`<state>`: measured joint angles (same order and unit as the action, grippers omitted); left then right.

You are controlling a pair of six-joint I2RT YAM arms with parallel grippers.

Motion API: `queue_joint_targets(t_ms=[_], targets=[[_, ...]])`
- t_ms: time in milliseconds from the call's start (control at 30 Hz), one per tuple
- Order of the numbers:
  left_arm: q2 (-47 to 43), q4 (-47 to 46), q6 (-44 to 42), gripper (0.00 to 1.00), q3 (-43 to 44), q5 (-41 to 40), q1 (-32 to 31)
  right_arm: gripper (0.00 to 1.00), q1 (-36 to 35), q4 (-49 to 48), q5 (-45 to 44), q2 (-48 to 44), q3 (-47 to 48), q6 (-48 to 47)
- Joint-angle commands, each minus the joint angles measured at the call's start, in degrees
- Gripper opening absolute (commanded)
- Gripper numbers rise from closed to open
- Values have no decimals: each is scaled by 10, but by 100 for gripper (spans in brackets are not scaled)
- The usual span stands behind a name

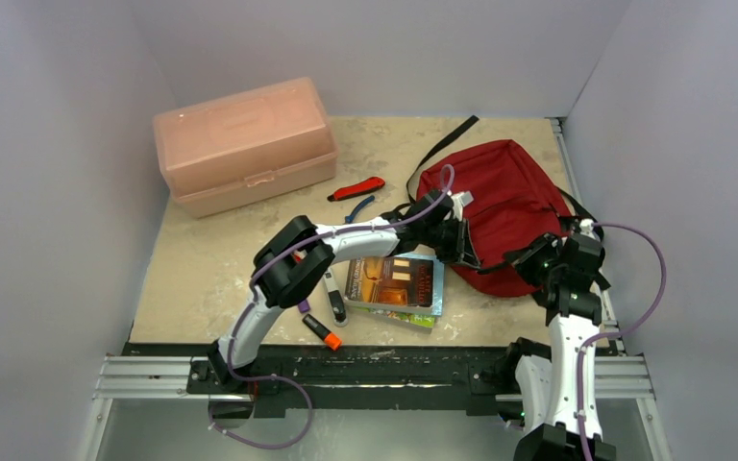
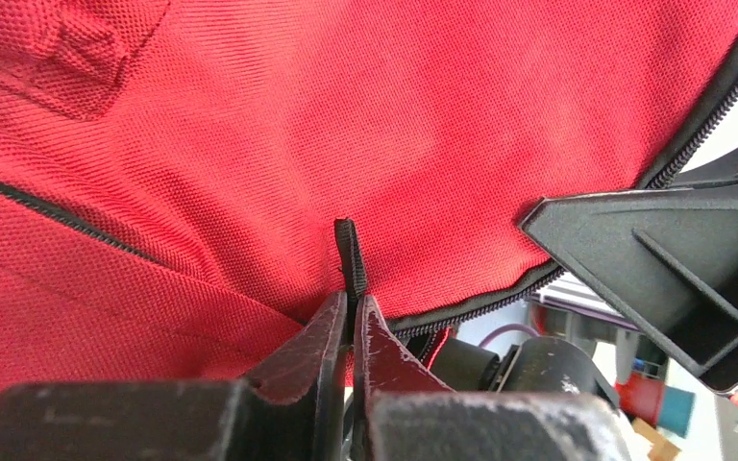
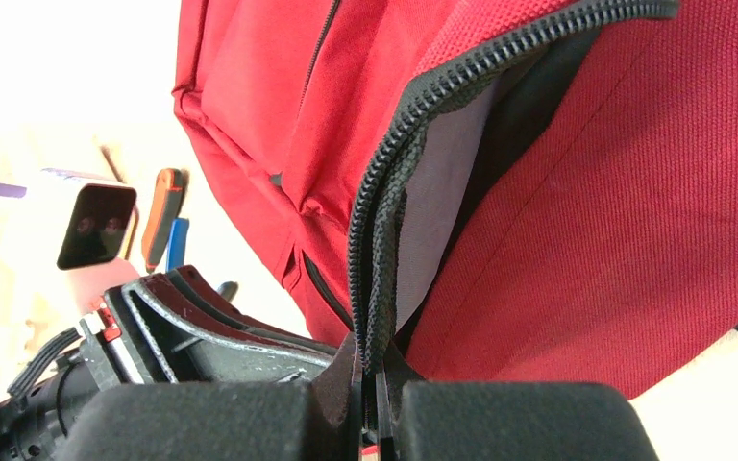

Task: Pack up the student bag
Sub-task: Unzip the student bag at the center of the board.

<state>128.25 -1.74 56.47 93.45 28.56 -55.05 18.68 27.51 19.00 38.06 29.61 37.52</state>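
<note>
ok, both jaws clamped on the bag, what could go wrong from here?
The left jaws pinch the thin black pull tab only at their tips; it may slip free under tension.
The right jaws hold just the zipper edge of the soft student bag; a pull might drag the whole bag instead of opening it.
The left arm passes close by the books and could nudge them.
</note>
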Motion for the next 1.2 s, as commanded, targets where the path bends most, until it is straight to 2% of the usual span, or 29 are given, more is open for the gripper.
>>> queue_joint_targets(t_ms=[0, 200, 300, 433, 567, 667, 767, 833, 967, 1167], targets=[[-51, 79, -83, 0, 13, -82, -4, 0, -1, -1, -18, -18, 15, 0], [-84, 125, -145, 0, -22, -286, 18, 0, 0, 29, -57, -62, 10, 44], [-83, 129, -161, 0, -28, -340, 44, 0, 0, 38, -61, -83, 5, 65], [-59, 142, -180, 0, -5, -339, 77, 0, -1, 27, -53, -95, 4, 77], [-20, 183, -206, 0, 61, -307, 105, 0, -1, -17, -27, -86, 8, 53], [-16, 200, -232, 1, 102, -260, 121, 0, -1, -78, 75, -37, 9, 43], [-42, 238, -258, 35, 128, -250, 121, 0, -1, -139, 143, 4, 20, 72], [-78, 245, -256, 50, 111, -242, 121, 0, -1, -171, 161, 12, 43, 102], [-177, 229, -226, 65, 28, -236, 121, 0, -9, -229, 188, 37, 87, 169], [-337, 195, -204, 68, -121, -180, 120, 0, -57, -240, 196, 119, 179, 116]])
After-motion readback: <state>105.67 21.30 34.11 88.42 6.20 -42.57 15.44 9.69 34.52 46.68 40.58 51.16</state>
